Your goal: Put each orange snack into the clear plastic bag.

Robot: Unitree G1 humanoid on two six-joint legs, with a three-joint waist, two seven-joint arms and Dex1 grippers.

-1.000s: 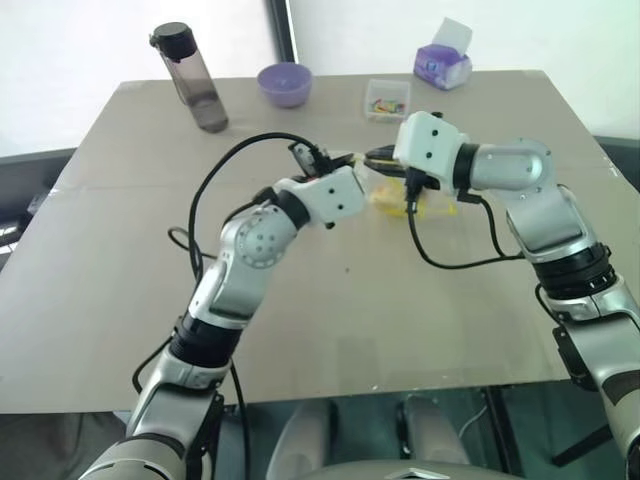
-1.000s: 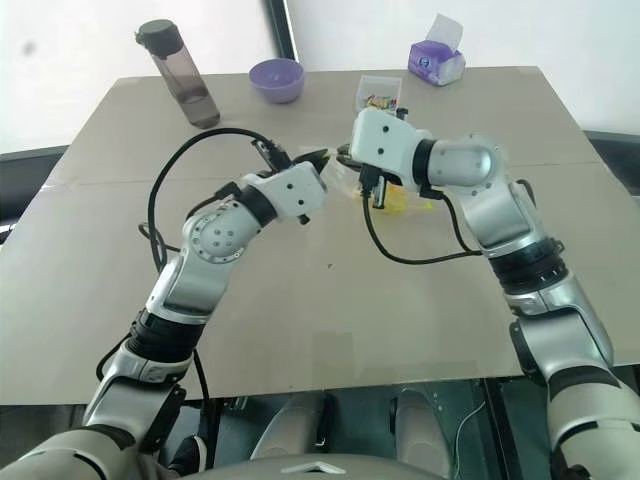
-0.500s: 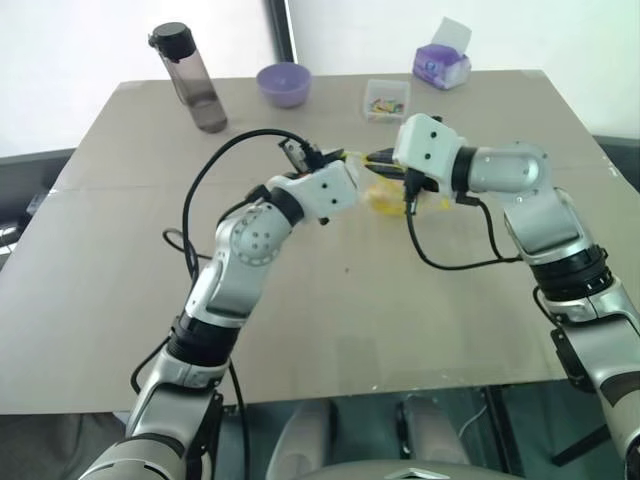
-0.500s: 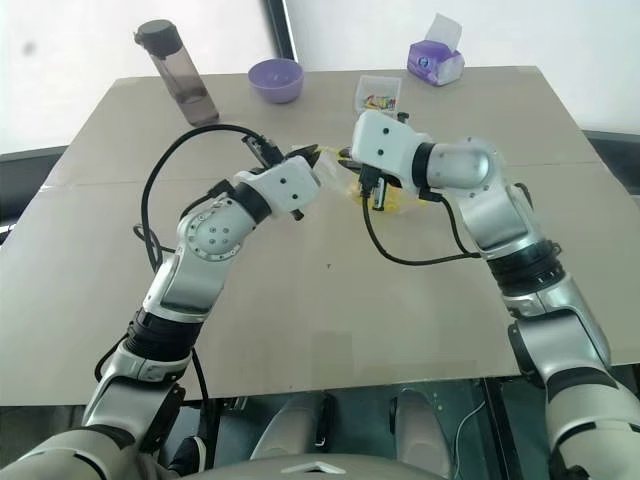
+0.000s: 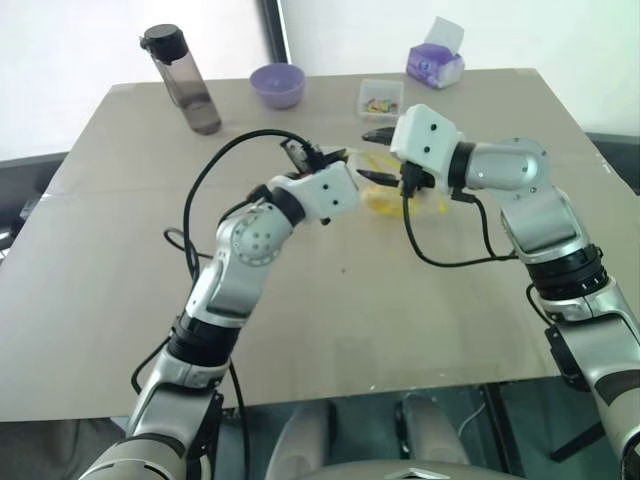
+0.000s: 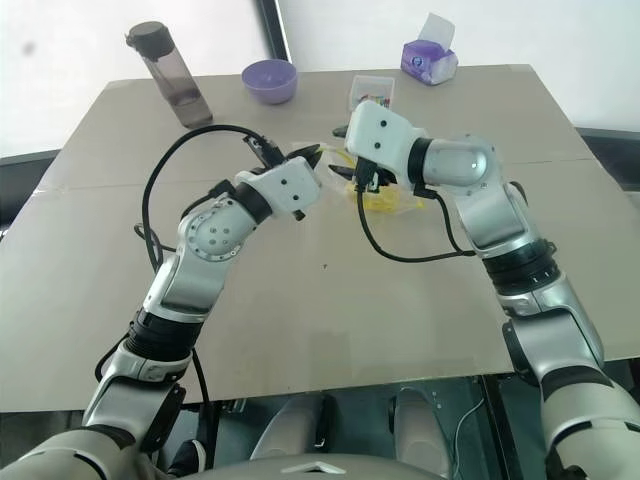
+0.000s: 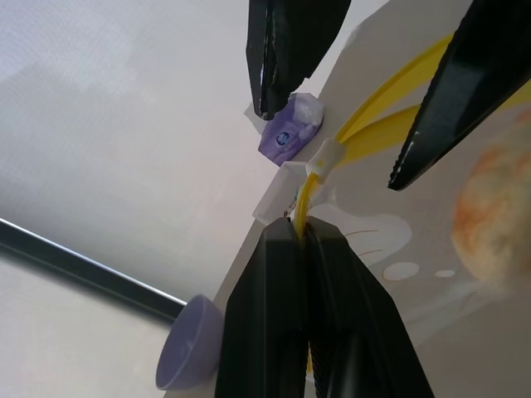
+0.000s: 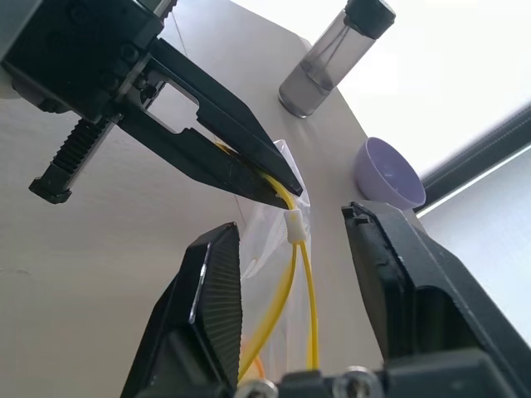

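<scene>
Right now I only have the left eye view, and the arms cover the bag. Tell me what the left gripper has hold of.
Observer: The left gripper is shut on the yellow seal strip of the clear plastic bag, right beside the white slider.
Operator: Give me the right gripper's state.
Observer: The right gripper is open, one finger on each side of the strip near the slider, touching neither.
Operator: Find me the orange snack.
Observer: The orange snack shows through the clear plastic below the strip; I cannot tell whether it is inside the bag or behind it.
</scene>
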